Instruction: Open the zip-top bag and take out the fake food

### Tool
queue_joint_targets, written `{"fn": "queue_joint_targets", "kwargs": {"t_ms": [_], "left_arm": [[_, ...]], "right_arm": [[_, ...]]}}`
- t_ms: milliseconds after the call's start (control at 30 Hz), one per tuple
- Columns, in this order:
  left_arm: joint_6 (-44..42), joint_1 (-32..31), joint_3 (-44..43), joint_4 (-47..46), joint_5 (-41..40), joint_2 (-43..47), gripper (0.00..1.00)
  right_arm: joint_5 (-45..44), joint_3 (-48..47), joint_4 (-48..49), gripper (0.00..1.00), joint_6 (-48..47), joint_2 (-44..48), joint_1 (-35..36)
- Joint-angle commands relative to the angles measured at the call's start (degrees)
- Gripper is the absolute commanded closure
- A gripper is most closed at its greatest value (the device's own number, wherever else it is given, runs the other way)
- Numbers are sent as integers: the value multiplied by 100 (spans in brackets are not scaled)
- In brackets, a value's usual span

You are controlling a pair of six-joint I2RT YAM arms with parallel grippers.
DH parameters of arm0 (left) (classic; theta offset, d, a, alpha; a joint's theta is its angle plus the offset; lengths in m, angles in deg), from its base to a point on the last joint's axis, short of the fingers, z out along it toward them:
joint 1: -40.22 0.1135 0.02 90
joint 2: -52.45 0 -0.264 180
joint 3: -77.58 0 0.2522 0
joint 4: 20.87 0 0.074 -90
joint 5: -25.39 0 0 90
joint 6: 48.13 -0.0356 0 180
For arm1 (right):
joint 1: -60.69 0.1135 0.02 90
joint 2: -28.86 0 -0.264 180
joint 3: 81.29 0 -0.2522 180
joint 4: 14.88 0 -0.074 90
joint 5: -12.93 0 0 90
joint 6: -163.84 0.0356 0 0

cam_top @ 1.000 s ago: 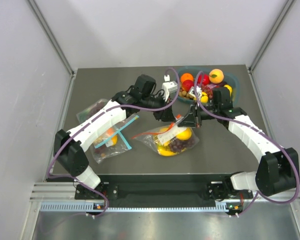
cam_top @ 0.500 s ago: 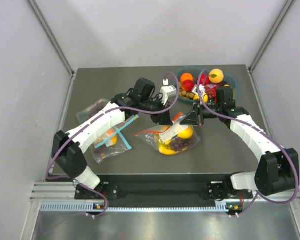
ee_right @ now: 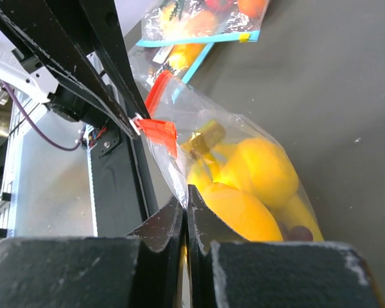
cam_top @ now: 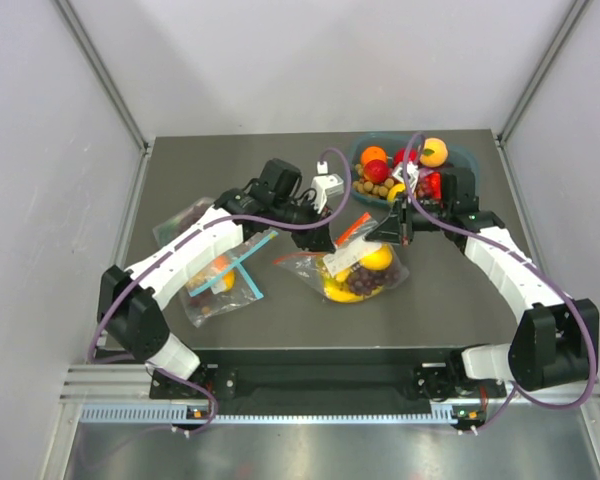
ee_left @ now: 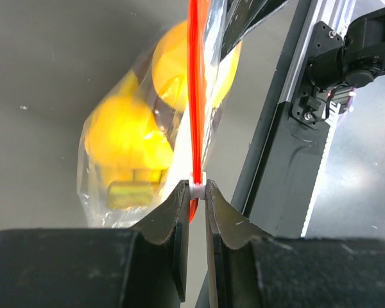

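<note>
Grey table [cam_top: 280, 312]: one zip-top bag [cam_top: 355, 272], left tool [ee_left: 196, 187], right tool [ee_right: 187, 194] both pinching.

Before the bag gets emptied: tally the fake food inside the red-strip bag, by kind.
Banana bunch: 1
Lemon: 1
Grape cluster: 1
Total: 3

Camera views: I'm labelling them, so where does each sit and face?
Top external: above and behind the bases, looking down at the table; both arms show.
Left wrist: on the left gripper, facing along its fingers at the red zip strip.
Right wrist: on the right gripper, past its fingers at the zip-top bag.
All share that bag.
</note>
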Motion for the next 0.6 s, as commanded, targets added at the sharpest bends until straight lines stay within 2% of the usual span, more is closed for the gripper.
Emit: {"fn": "queue_joint_targets", "kwargs": {"t_ms": [0, 333, 567], "left_arm": [[-184, 102, 53, 332, -16, 299, 99], [-377, 356, 220, 604, -25, 483, 99], [-360, 497, 492, 631, -25, 703, 100]], "right_arm": [[62, -360, 326, 100, -17, 137, -213], [-140, -202, 422, 100, -8, 199, -573], [-316, -70, 861, 100, 396, 199, -793]]}}
